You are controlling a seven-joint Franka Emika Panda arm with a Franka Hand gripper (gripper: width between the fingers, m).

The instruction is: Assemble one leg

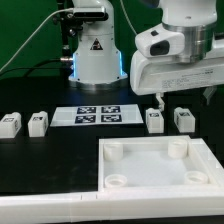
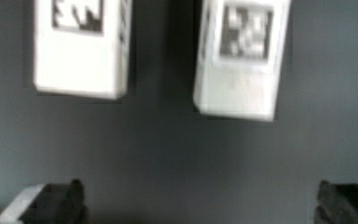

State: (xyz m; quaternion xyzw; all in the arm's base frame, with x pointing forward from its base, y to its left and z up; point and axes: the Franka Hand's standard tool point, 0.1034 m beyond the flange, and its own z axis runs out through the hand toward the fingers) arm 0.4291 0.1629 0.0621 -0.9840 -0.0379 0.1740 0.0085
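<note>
At upper right the tool (image 1: 184,98) points down, wide open and empty, above a leg (image 1: 184,119) on the black counter (image 1: 50,165).

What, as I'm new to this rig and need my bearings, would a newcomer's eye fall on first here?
The large white panel with four round corner sockets fills the exterior view's lower right. Behind it, the open pincer hangs above two tagged legs, touching neither. Two more legs sit on the far side of the marker board, at the exterior view's left.
</note>
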